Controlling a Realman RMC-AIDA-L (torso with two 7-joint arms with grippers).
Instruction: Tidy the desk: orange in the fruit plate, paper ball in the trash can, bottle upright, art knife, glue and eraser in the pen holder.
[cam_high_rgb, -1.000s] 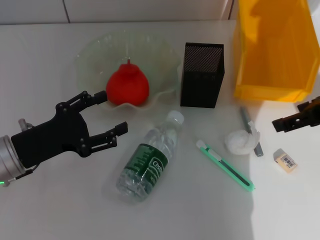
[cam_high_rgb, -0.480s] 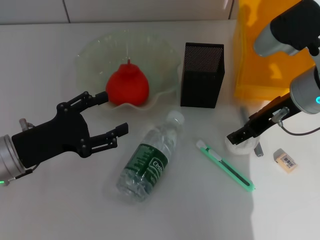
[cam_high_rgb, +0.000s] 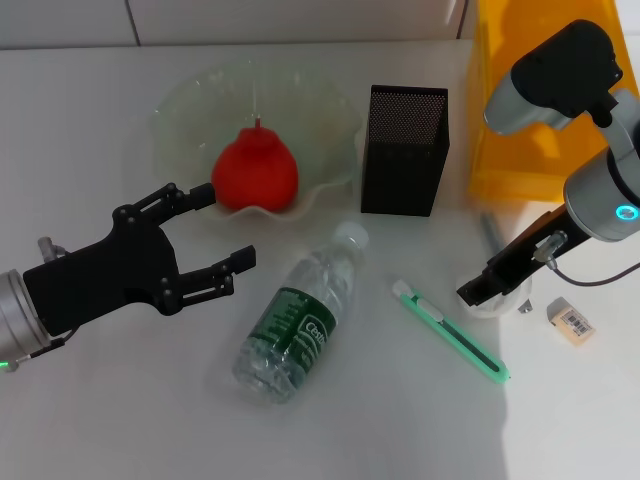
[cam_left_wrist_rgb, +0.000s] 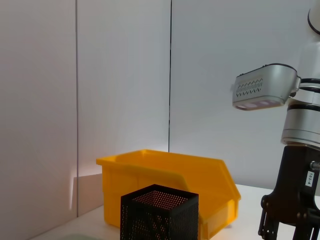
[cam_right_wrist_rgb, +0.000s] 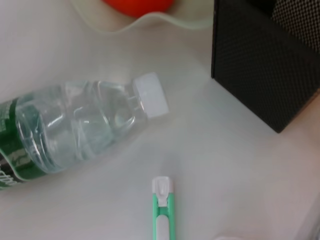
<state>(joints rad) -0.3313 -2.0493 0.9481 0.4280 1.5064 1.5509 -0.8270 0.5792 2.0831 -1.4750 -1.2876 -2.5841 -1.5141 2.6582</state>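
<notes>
Fruit (cam_high_rgb: 256, 169) was red, holder (cam_high_rgb: 404, 150) black mesh, bin (cam_high_rgb: 548, 95) yellow, knife (cam_high_rgb: 451, 331) green, bottle (cam_high_rgb: 297, 324) label green.

White desk (cam_high_rgb: 80, 120) bears fruit plate (cam_high_rgb: 185, 110), pen holder (cam_high_rgb: 405, 150), yellow bin (cam_high_rgb: 545, 110), bottle (cam_high_rgb: 300, 315), art knife (cam_high_rgb: 450, 330), eraser (cam_high_rgb: 572, 321)

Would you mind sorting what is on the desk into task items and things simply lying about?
Task items: fruit plate, red fruit, bottle, art knife, eraser, pen holder, yellow bin, paper ball.
Lying about: grey pen.
</notes>
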